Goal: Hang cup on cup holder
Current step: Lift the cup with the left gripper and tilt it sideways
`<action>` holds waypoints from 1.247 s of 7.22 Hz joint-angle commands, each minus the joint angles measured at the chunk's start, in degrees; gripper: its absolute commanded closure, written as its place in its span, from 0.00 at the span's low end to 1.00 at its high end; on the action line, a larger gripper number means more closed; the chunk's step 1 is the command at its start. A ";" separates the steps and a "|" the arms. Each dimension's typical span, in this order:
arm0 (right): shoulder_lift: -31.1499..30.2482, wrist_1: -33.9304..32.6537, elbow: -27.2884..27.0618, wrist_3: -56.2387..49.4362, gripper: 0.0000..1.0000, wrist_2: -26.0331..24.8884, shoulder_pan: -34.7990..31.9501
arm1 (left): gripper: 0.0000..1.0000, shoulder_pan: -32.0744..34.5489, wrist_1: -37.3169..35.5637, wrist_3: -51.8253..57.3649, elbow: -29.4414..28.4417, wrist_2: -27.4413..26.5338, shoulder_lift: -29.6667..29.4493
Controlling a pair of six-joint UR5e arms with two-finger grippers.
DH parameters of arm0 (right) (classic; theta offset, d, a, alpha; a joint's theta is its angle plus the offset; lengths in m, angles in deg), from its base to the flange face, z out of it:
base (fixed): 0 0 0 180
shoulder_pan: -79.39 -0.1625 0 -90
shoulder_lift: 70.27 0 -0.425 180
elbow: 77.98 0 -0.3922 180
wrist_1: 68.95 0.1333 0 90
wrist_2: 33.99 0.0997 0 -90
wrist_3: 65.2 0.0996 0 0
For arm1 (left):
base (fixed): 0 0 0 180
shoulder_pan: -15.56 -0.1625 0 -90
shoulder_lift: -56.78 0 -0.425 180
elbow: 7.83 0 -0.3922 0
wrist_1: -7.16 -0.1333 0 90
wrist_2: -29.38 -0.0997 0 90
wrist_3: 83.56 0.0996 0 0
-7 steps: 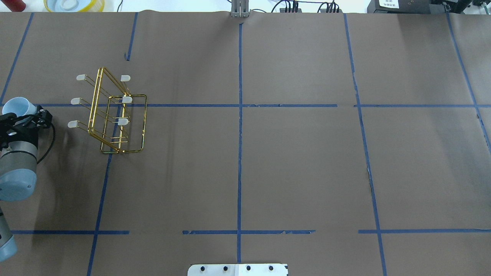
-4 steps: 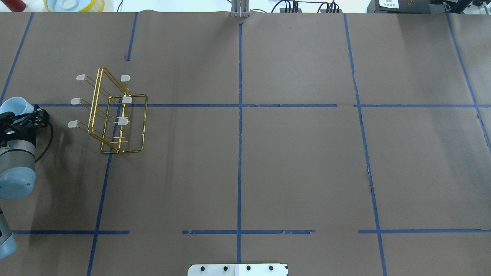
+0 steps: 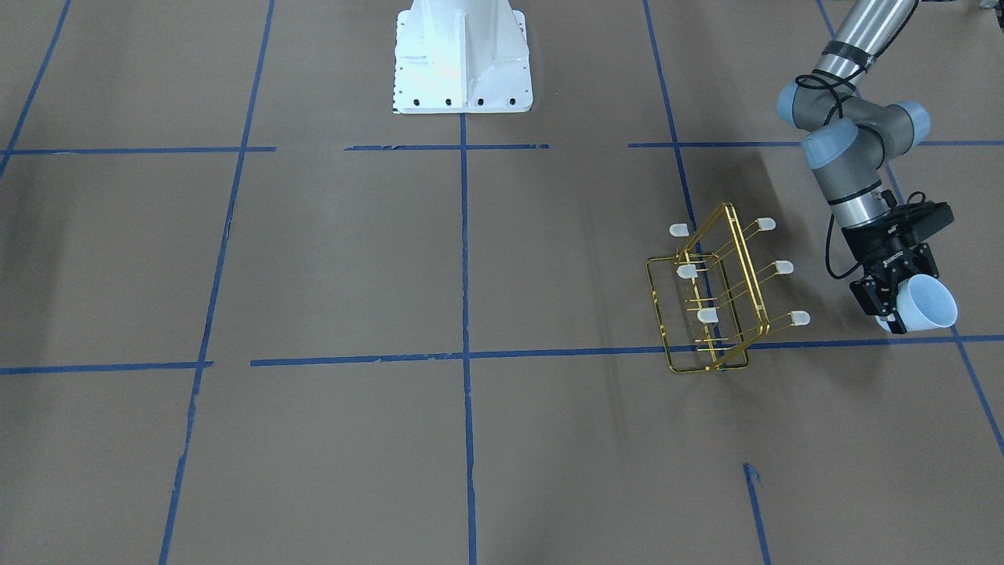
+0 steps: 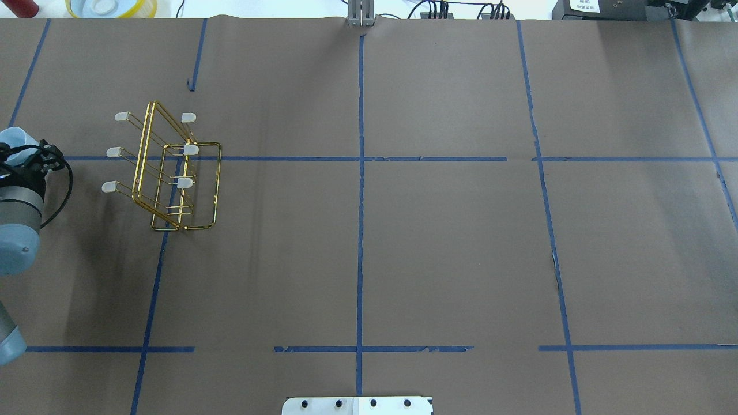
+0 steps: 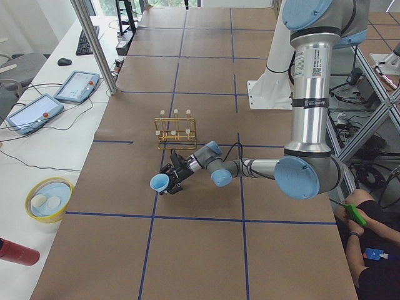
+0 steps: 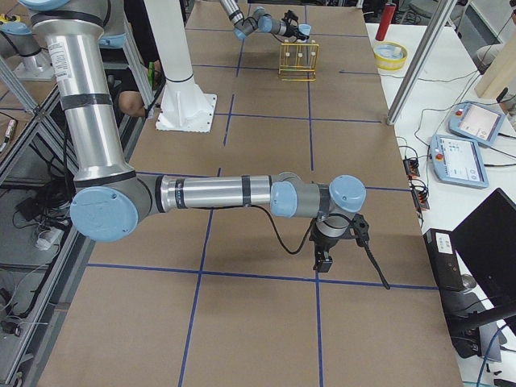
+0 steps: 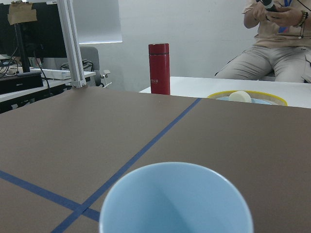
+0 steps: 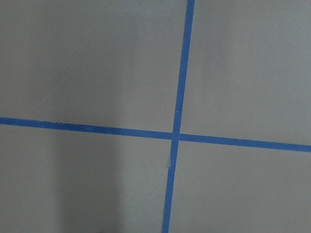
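The pale blue cup point(image 3: 927, 306) is held off the table in my left gripper point(image 3: 890, 302), lying on its side with its mouth pointing away from the arm. It shows at the far left edge of the overhead view point(image 4: 12, 138) and fills the bottom of the left wrist view point(image 7: 175, 201). The gold wire cup holder point(image 3: 718, 294) stands upright on the table point(image 4: 167, 173), its capped prongs bare, a short gap from the cup. My right gripper point(image 6: 322, 260) hangs low over the brown paper far from both; I cannot tell whether it is open or shut.
A red bottle point(image 7: 159, 68) and a yellow bowl point(image 7: 248, 97) sit on the white side table beyond the table's end. A seated person point(image 7: 277, 39) is behind them. The white robot base point(image 3: 463, 55) stands at the table's middle edge.
My left arm has carried the cup further left and away in the overhead view, widening its gap from the cup holder. The cup holder has not moved.
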 commanded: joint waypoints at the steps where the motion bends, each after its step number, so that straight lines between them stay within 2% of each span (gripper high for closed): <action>1: 0.00 0.03 0.00 0.00 0.00 0.00 0.00 | 1.00 9.51 7.83 12.02 6.25 14.26 0.55; 3: 0.00 -0.06 0.00 0.00 0.00 0.00 0.00 | 1.00 20.58 9.87 12.68 16.00 31.84 1.69; 4: 0.00 -0.06 0.00 0.00 0.00 0.00 0.00 | 1.00 22.64 13.72 12.33 16.65 35.40 3.35; 5: 0.00 -0.06 0.00 0.00 0.00 0.00 0.00 | 1.00 22.74 19.24 11.63 17.00 35.35 6.41; 6: 0.00 -0.06 0.00 0.00 0.00 0.00 0.00 | 1.00 22.66 25.99 2.58 17.18 35.18 8.97; 9: 0.00 0.03 0.00 0.00 0.00 0.00 0.09 | 1.00 21.43 36.05 -19.58 17.88 35.08 10.75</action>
